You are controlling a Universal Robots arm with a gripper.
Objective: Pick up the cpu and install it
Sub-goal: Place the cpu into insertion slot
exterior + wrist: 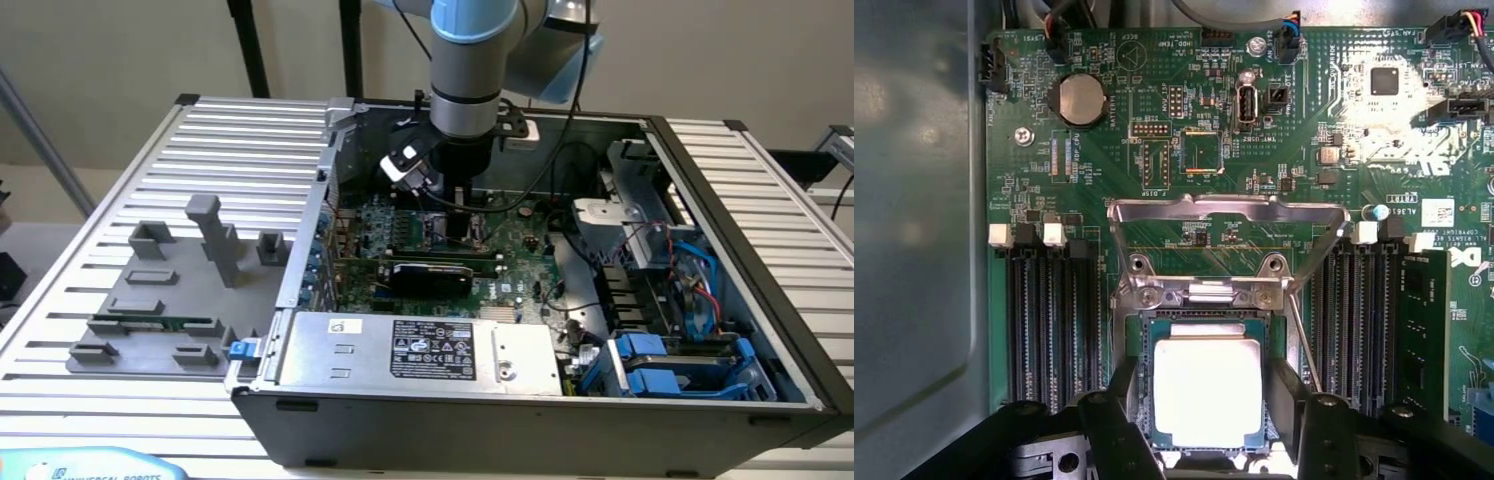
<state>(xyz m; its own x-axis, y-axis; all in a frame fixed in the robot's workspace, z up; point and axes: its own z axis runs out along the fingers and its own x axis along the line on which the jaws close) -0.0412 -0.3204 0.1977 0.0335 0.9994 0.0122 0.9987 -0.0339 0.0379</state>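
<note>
The cpu (1207, 392), a silvery square with a greenish rim, lies flat over the socket (1206, 312) of the green motherboard (1154, 150). The socket's metal load plate (1226, 212) is flipped up and open behind it. My gripper (1204, 405) reaches down over the socket. Its two black fingers (1122, 395) are on either side of the cpu, but it is open and not gripping the chip. In the exterior view the gripper (451, 205) hangs inside the open computer case (534, 400), low over the motherboard (514, 265).
Black memory slots (1049, 320) flank the socket, and a memory stick (1424, 330) stands in one of them. A coin battery (1080, 99) and cables sit further along the board. On the exterior view's left, grey fixture blocks (214, 235) and a green memory stick (154, 323) rest on the slatted table.
</note>
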